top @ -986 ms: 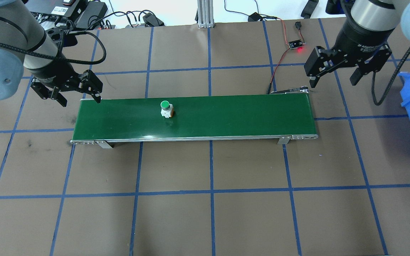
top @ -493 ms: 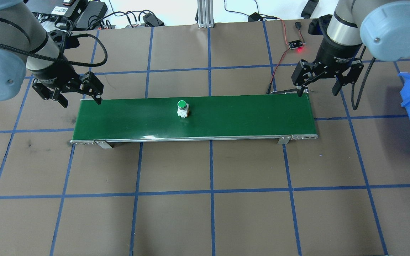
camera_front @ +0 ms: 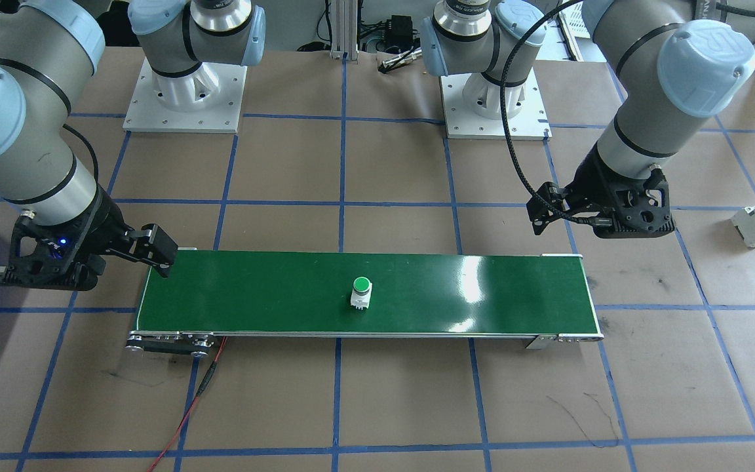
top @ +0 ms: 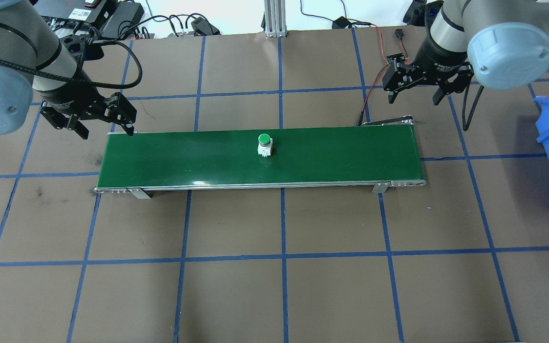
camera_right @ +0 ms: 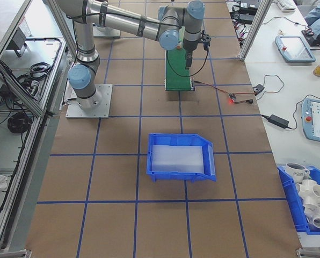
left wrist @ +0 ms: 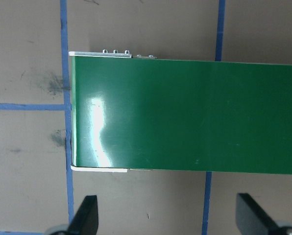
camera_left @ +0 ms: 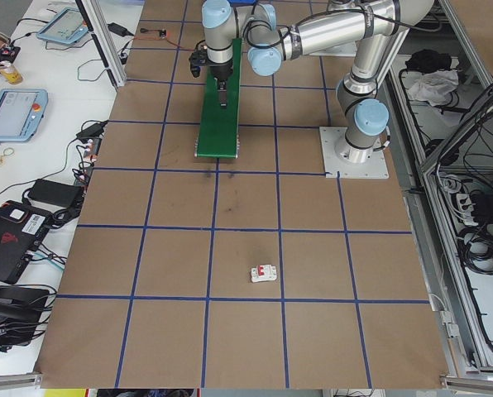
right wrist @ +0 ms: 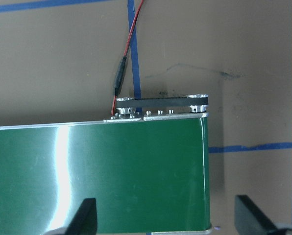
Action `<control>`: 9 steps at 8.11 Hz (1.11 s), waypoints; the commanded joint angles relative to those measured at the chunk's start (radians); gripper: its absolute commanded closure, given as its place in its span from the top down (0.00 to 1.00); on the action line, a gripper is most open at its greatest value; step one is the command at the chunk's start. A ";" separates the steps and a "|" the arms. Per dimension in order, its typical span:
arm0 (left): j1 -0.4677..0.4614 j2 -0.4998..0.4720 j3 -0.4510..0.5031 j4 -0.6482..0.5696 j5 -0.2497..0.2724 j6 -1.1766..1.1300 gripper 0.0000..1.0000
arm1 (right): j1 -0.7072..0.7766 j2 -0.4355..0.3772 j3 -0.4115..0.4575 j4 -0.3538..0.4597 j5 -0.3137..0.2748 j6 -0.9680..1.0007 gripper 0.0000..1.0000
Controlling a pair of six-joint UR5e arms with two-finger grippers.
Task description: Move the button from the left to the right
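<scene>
The belt (top: 260, 156) had carried the button (top: 264, 144) from left of its middle to about mid-length. The right gripper (top: 413, 89) had moved down toward the belt's right end, jaws open; the left gripper (top: 106, 125) hung open-jawed at the left end, both well apart from the button.

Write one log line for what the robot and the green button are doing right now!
button: upright mid green belt, untouched | left gripper: open, empty, near belt's left end | right gripper: open, empty, near right end | transfer: incomplete
</scene>
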 commanded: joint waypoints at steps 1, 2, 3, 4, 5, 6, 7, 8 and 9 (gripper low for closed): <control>0.000 0.008 -0.006 0.010 0.000 0.004 1.00 | 0.001 0.002 0.002 -0.046 -0.013 0.023 1.00; -0.002 0.025 -0.005 0.007 0.000 0.016 1.00 | 0.001 0.002 0.005 -0.050 0.005 0.056 1.00; 0.000 0.009 -0.003 0.010 0.000 0.019 1.00 | 0.005 0.005 0.007 -0.063 0.023 0.128 1.00; 0.000 -0.007 -0.005 0.025 -0.003 0.018 1.00 | 0.006 0.035 0.017 -0.064 0.048 0.135 1.00; 0.000 -0.004 -0.015 0.036 -0.007 0.022 1.00 | 0.012 0.052 0.042 -0.095 0.041 0.126 1.00; -0.002 0.022 -0.030 0.036 -0.004 0.022 1.00 | 0.015 0.052 0.060 -0.125 0.043 0.120 1.00; -0.002 0.013 -0.032 0.039 -0.010 0.022 1.00 | 0.015 0.052 0.062 -0.126 0.059 0.129 1.00; -0.002 0.011 -0.031 0.041 -0.015 0.021 1.00 | 0.032 0.052 0.062 -0.129 0.062 0.158 1.00; -0.006 0.031 -0.031 0.029 -0.053 0.019 1.00 | 0.056 0.049 0.062 -0.136 0.062 0.229 1.00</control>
